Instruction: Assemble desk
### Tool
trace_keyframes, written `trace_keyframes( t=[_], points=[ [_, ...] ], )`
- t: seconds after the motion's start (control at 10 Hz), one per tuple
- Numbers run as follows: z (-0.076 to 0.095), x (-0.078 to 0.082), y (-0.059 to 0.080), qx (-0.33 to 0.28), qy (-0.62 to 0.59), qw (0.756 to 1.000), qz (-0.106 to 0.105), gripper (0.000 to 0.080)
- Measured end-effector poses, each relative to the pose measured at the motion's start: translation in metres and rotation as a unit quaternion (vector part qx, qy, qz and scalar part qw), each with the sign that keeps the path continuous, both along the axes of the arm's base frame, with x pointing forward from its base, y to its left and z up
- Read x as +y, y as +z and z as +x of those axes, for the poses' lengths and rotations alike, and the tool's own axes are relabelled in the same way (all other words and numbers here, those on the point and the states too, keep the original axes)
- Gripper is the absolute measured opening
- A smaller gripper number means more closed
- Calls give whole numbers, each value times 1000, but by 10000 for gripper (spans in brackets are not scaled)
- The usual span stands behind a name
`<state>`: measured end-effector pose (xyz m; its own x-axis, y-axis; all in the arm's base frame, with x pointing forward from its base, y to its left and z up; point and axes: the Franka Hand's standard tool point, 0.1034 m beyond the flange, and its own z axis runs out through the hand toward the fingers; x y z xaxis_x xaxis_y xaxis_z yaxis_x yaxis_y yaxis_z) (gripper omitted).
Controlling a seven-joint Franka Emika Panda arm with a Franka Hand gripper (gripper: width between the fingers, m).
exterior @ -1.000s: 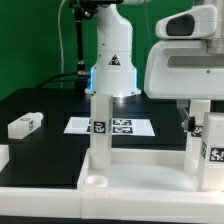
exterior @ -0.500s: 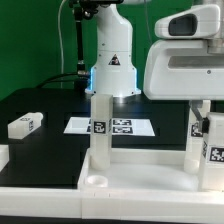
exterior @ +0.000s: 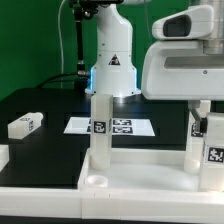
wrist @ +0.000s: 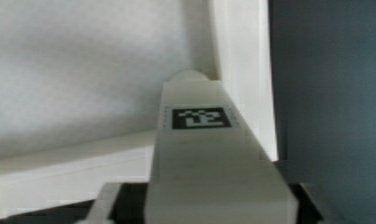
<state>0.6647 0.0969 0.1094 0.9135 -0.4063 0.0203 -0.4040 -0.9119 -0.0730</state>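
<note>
- The gripper [exterior: 204, 112] is hanging over the tabletop [exterior: 140, 188] at the exterior view's right end. Its jaws are clamping the upper part of the held leg [exterior: 213, 150].
- In the wrist view this leg is filling the whole gap between the two dark fingers [wrist: 117, 202], with its tag [wrist: 204, 117] facing the camera. I am therefore judging that the grip is firm and centred.
- The held leg is standing upright, with its foot down in a corner socket. The pictures are showing it already standing there before the jaws closed.
- The tabletop is lying with its rim side up at the front of the black table [exterior: 50, 105], so its sockets are facing the arm.
- Two other legs [exterior: 100, 125] are standing upright on the tabletop, and I am judging them as already mounted.
- One loose leg [exterior: 25, 124] is lying flat on the black table at the exterior view's left, well apart from the gripper, likely waiting for its turn.
- The marker board [exterior: 75, 126] is lying flat behind the tabletop, and nothing is resting on it.
</note>
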Motion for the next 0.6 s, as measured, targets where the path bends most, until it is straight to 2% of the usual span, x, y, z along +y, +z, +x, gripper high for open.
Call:
trace_keyframes(
  t=[0.4, 0.6],
  points=[
    [1, -3, -1, 9, -162, 987, 14, 289],
    [0, -3, -1, 17, -273, 962, 20, 290]
  ],
)
